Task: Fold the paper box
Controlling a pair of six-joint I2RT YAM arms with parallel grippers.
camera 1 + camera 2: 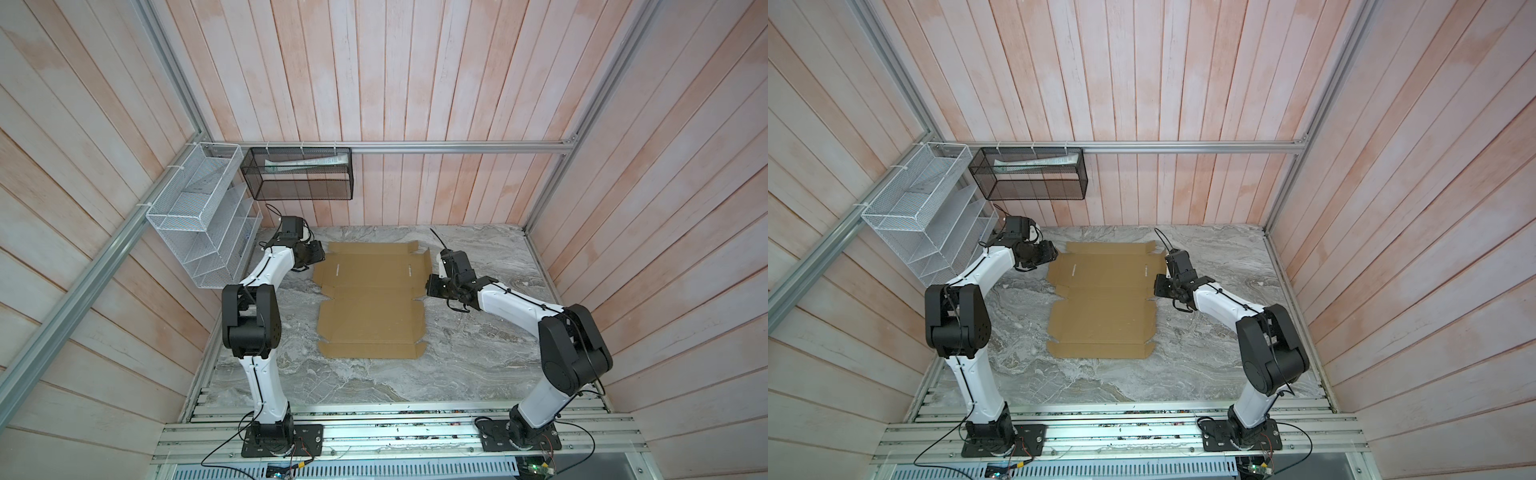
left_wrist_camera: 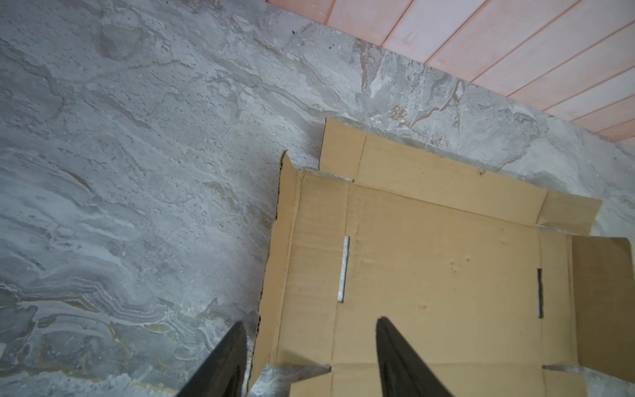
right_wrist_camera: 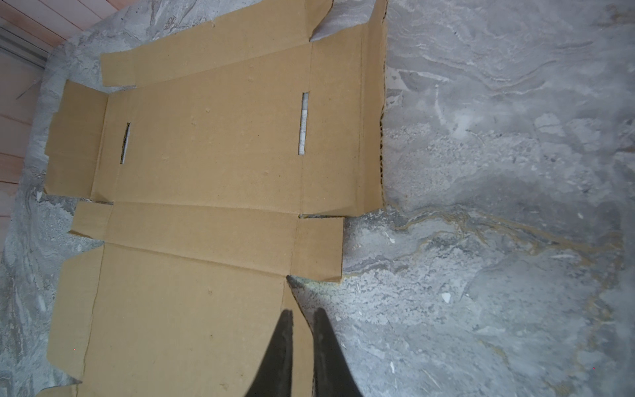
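The paper box lies unfolded, inner face up, in the middle of the grey marbled surface, its long axis running from near to far. The far panel has two narrow slots, and the side flap on its right stands partly raised. The left pincer hangs at the far left corner of the sheet with its jaws spread. In the left wrist view, one finger is over bare marble and the other is over the cardboard. The right pincer sits at the sheet's right edge, beside the notch between the panels. Its jaws are all but pressed together with only a slim gap, above the edge of a side flap and pinching nothing. On the left wall hangs a white wire rack and on the back wall a black mesh basket.
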